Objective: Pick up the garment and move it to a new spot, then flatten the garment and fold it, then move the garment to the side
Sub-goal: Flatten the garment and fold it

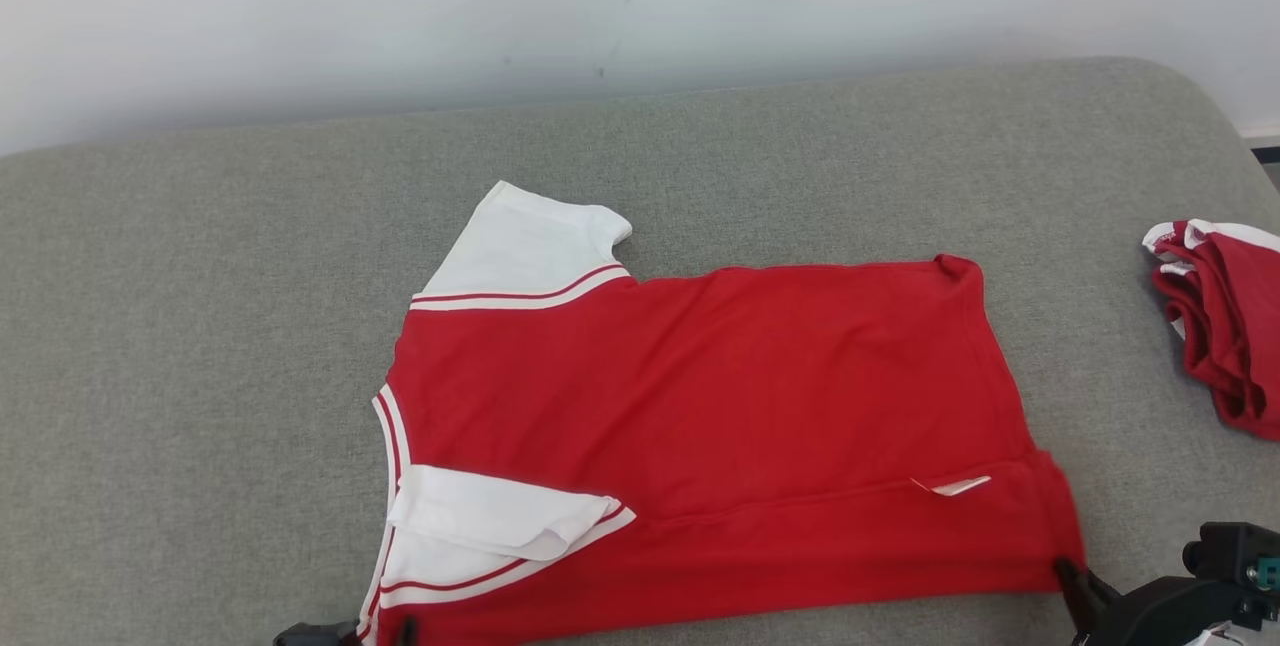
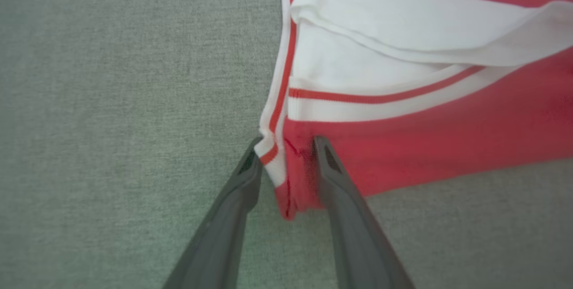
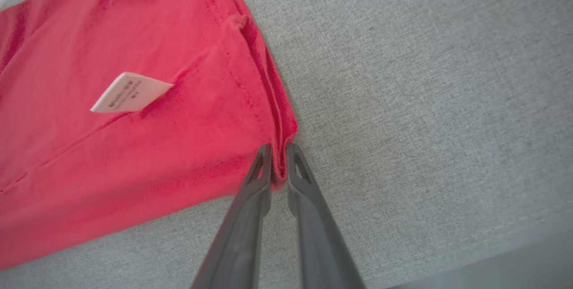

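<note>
Starting at the near edge, the left fingers [image 2: 340, 190] stand partly open. The striped corner of the garment [image 1: 700, 376] lies loose between them and is not pinched. The right fingers [image 3: 253, 195] are almost closed, and they clamp the red hem corner at the other end of the same edge. The garment lies spread on the grey cushion [image 1: 200, 326], a little in front of its middle, with its near edge folded over.

I see these risks:
- Only one end is held. If the right arm pulls alone, the cloth can turn askew and wrinkle.
- The loose corner sits between the left fingers. If they draw back carelessly, a tip may catch it and open the fold.
- The near sleeve [image 1: 490, 516] is doubled over loosely, so a small drag could make it flip out.
- The front border of the cushion seems close behind the right fingers. A pull towards the robot may take the hem over it.
- The second garment [image 1: 1225, 326] lies bundled at the right edge, well apart. A sideways move to that side could run into it.

By count there are two pairs of fingers, one spread garment with two white sleeves, the far sleeve [image 1: 530, 246] lying flat, one white label [image 3: 130, 93], one bundled garment and one cushion. Behind all of it is one pale wall [image 1: 600, 6].
</note>
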Controlling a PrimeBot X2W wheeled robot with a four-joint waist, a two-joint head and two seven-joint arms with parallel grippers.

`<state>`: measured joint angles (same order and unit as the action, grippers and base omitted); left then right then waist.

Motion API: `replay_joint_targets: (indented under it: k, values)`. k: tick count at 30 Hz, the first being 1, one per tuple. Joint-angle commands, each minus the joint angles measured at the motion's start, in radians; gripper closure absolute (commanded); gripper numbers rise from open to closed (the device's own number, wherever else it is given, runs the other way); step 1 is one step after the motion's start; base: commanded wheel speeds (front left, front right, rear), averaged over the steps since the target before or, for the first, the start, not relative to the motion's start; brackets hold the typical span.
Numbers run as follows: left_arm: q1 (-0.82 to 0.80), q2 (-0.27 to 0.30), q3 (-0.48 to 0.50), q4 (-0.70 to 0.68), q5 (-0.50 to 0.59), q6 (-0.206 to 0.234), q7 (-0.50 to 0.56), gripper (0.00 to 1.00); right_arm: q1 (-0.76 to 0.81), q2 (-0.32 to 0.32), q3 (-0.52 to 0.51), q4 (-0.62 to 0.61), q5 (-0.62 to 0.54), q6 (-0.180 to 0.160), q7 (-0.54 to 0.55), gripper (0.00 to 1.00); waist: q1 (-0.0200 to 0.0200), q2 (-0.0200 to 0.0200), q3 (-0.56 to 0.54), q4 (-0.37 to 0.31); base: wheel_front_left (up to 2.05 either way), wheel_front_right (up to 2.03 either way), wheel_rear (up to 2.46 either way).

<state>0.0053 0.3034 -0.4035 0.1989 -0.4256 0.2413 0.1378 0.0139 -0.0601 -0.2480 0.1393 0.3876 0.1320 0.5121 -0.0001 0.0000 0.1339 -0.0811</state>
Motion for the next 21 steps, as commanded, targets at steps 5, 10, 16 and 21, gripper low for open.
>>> replay_joint_targets:
  k: [5, 10, 16, 21]
  values:
    - [0.024, 0.012, 0.012, -0.007, -0.01, 0.016, 0.001, 0.0, 0.015, 0.001, -0.007, -0.022, -0.011, -0.003, 0.026, 0.0, 0.0001, 0.0, -0.005, 0.001, 0.0, 0.0, 0.0]
    - [0.029, 0.057, 0.05, -0.04, -0.025, 0.032, 0.023, 0.0, 0.003, -0.033, -0.057, -0.081, -0.113, -0.003, 0.09, 0.0, 0.0001, 0.0, -0.007, 0.001, 0.0, 0.0, 0.0]
    - [-0.047, 0.128, 0.098, -0.111, -0.033, 0.027, 0.07, 0.0, -0.102, -0.075, -0.058, -0.173, -0.161, -0.003, 0.138, 0.0, 0.0001, 0.0, 0.019, -0.006, 0.0, 0.0, 0.0]
    - [-0.211, 0.168, 0.095, -0.13, -0.034, -0.034, 0.128, 0.0, -0.265, -0.117, 0.031, -0.182, -0.129, -0.003, 0.201, 0.0, 0.0001, 0.0, 0.071, -0.024, 0.0, 0.0, 0.0]
